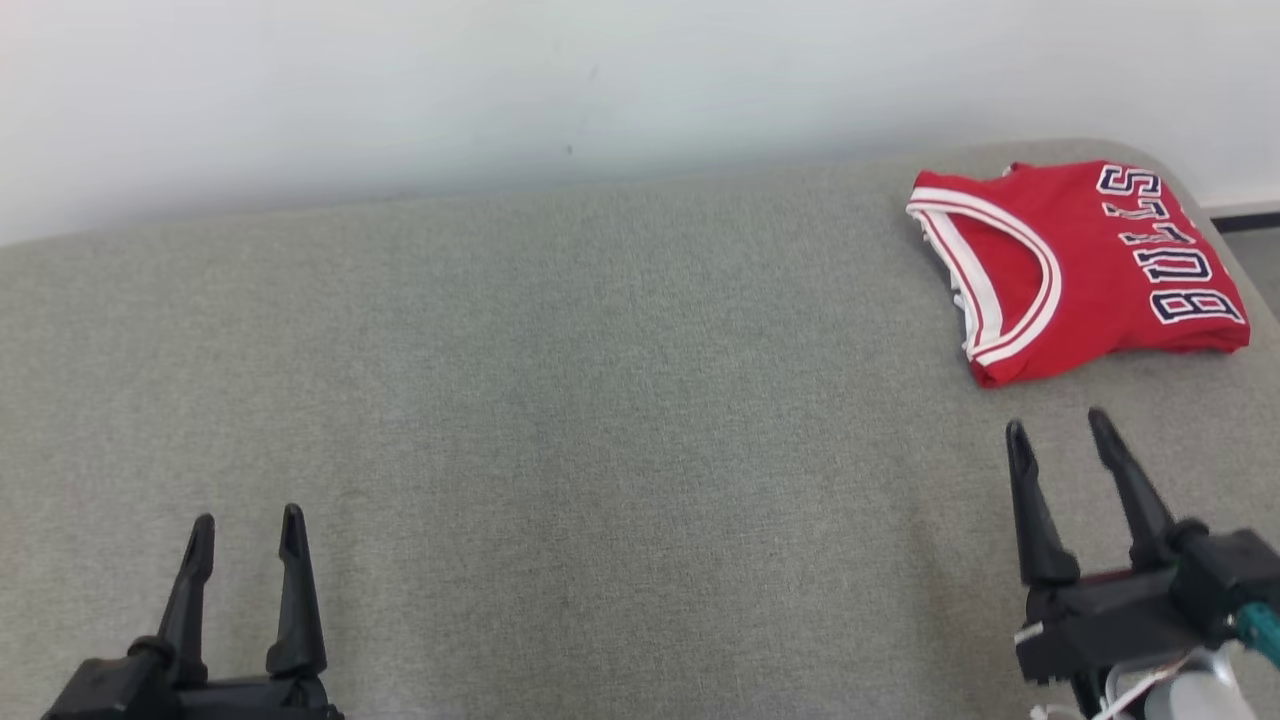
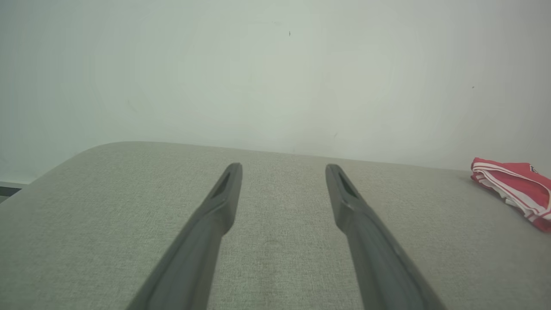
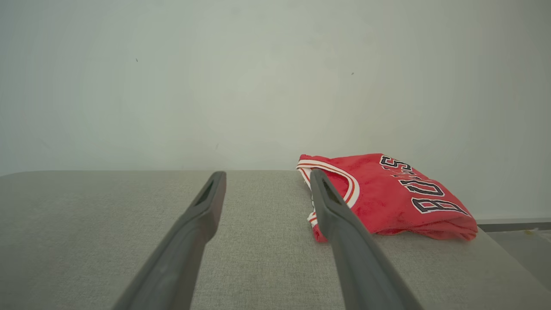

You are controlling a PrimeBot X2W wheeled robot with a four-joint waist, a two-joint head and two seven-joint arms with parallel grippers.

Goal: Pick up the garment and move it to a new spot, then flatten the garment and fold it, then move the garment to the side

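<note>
From the head, we are looking down at a table (image 1: 560,400) covered in grey fabric, standing against a pale wall (image 1: 500,80). A red jersey (image 1: 1100,270) is lying folded at the table's far right corner. Its white-trimmed neckline (image 1: 1000,260) is facing left and its dark lettering (image 1: 1175,250) is running along the right side. Our left claw (image 1: 247,515) is showing at the lower left, spread and pinching nothing, well apart from the jersey. Our right claw (image 1: 1057,420) is showing at the lower right, likewise spread and empty. Its tips are pointing toward the jersey's near edge, with a strip of bare fabric lying between them.

From the left wrist, we are looking along two dark fingers (image 2: 224,202) standing wide apart over bare grey fabric, with nothing between them. The jersey is peeking in at the right edge, close to the wall.

From the right wrist, we are seeing that claw's fingers reaching out wide apart above the table. The right one is overlapping the neckline in the picture. The jersey is lying near the table's right end, and a bit of floor (image 3: 516,245) is showing beyond it.
</note>
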